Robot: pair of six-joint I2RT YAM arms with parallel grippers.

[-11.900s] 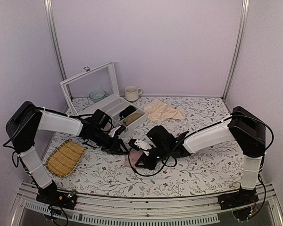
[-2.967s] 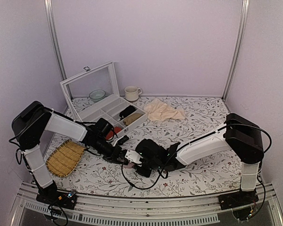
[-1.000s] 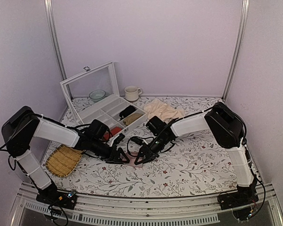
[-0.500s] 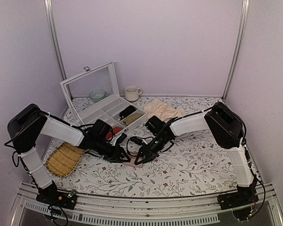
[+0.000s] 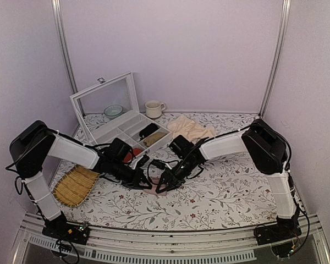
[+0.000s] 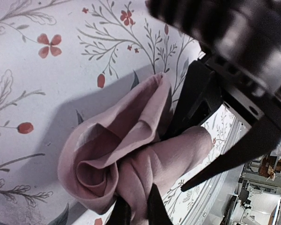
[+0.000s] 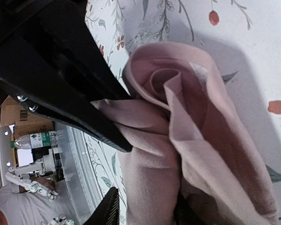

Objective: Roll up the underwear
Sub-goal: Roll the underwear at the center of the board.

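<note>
Tally on the worktop point(image 5: 231, 190), as we count it:
- Arms: two, the left arm point(image 5: 71, 149) and the right arm point(image 5: 225, 144).
- Claws: two, the left claw point(image 5: 145, 183) and the right claw point(image 5: 162, 186).
- Underwear point(image 6: 131, 159): one, a single pink roll.
- Beige cloth point(image 5: 190, 130): one.
- Mug point(image 5: 153, 108): one.
- Small bowl point(image 5: 113, 111): one.
- Woven tray point(image 5: 74, 185): one.
- Divided box point(image 5: 116, 131): one, with one lid point(image 5: 105, 99).
- Items in the box: three, being one red bundle point(image 5: 136, 152), one dark piece point(image 5: 148, 130) and one tan piece point(image 5: 157, 138).

underwear point(image 6: 145, 154): soft matt cloth, creased | table cover point(image 6: 33, 93): smooth matt printed sheet | tray point(image 5: 76, 186): coarse woven cane
</note>
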